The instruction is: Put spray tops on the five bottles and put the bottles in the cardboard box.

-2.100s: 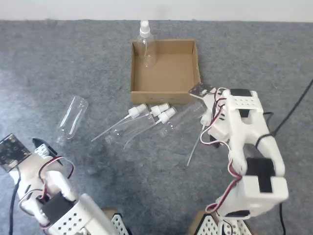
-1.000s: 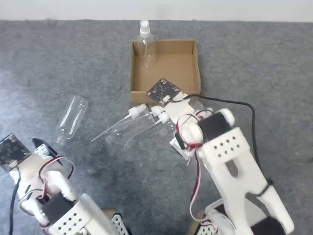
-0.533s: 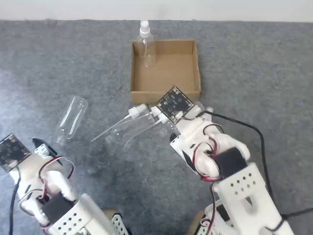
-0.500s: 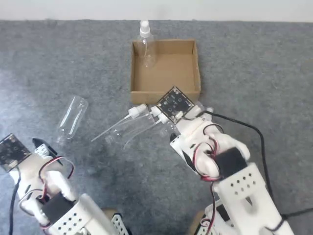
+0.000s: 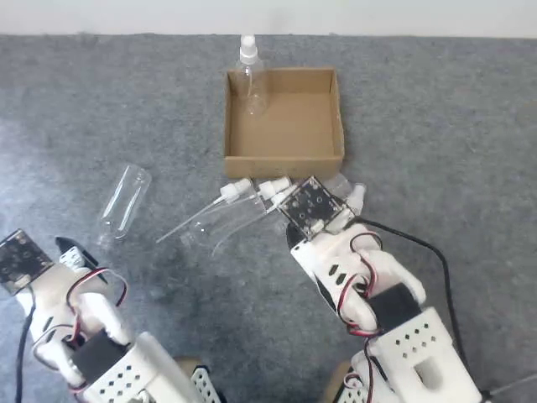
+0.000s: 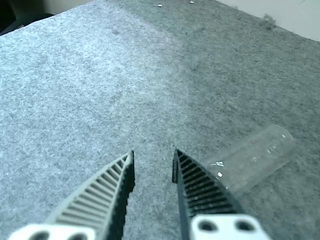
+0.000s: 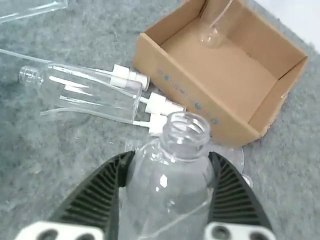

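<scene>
- right gripper (image 7: 171, 159): fingers clamped on uncapped clear bottle (image 7: 172, 180); sits at centre of the high view, just below cardboard box (image 5: 339, 117).
- left gripper (image 6: 152, 160): fingers apart, empty, lower left.

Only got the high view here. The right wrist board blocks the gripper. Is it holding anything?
Observer: Yes. The right gripper is shut on a clear bottle, which has an open neck and no spray top.
Operator: And the left gripper? Same problem, its board is in the way.
Observer: The left gripper is open a little with nothing between its jaws, over the carpet.
</scene>
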`<move>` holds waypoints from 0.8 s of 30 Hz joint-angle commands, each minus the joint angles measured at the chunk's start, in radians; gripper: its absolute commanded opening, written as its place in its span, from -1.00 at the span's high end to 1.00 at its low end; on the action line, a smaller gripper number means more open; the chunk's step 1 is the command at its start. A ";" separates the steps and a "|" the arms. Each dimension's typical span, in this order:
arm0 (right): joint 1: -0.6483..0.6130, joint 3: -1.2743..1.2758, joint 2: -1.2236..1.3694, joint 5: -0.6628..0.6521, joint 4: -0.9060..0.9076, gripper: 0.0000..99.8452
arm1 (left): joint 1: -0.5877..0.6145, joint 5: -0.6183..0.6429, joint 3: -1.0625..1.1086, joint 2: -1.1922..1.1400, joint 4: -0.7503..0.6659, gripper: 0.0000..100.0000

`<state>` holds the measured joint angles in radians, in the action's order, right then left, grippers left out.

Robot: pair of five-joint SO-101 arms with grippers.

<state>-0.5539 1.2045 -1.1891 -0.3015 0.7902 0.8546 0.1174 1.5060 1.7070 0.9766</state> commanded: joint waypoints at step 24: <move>0.254 0.227 -0.621 0.110 0.015 0.75 | -0.313 -0.190 -0.214 0.011 -0.095 0.76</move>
<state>-0.3468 1.4776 -1.7998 -0.2064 0.7948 0.5984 -0.0376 1.3817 1.7085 0.9183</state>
